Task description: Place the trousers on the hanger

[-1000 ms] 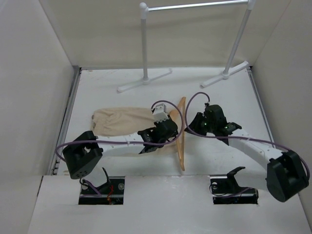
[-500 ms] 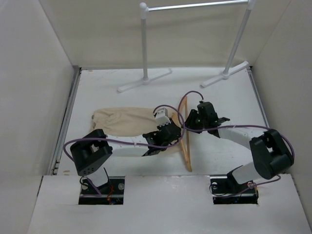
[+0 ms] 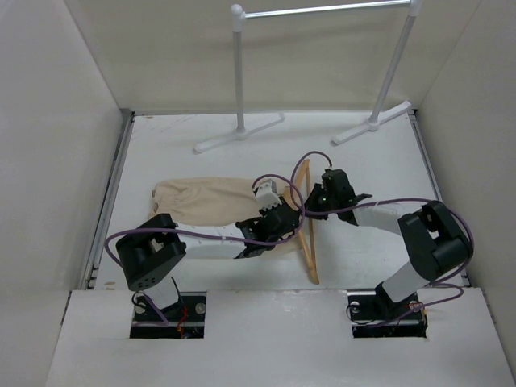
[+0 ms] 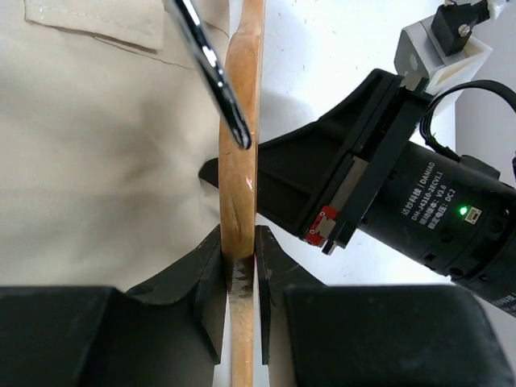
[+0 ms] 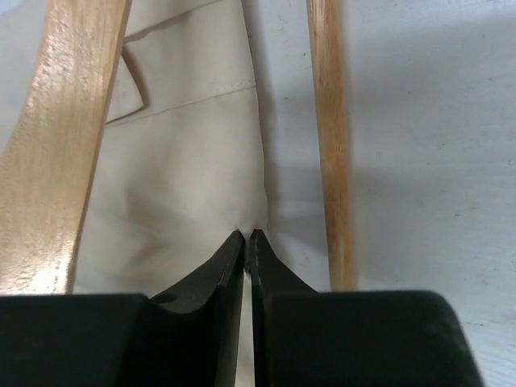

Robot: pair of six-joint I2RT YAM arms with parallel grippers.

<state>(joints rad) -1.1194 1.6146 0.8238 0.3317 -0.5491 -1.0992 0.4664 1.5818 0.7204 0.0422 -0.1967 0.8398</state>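
The beige trousers (image 3: 201, 201) lie flat left of centre on the table. The wooden hanger (image 3: 309, 246) lies over their right end, its metal hook (image 4: 214, 72) above the fabric. My left gripper (image 3: 282, 227) is shut on the hanger's wooden arm (image 4: 240, 145), with the trousers (image 4: 105, 145) to its left. My right gripper (image 3: 311, 203) is shut on a pinch of the trousers' edge (image 5: 193, 161), inside the hanger between its broad arm (image 5: 64, 153) and its crossbar (image 5: 330, 137). The right gripper body (image 4: 387, 185) sits close beside the left jaws (image 4: 239, 234).
A white garment rack (image 3: 239, 72) stands at the back, its two feet (image 3: 238, 133) on the table. White walls close in the left, right and back. Purple cables (image 3: 282, 181) loop over both wrists near the hanger.
The hanger's near end has swung right. The right arm has folded in, its gripper moving left onto the trousers' edge. The left gripper has held its grip.
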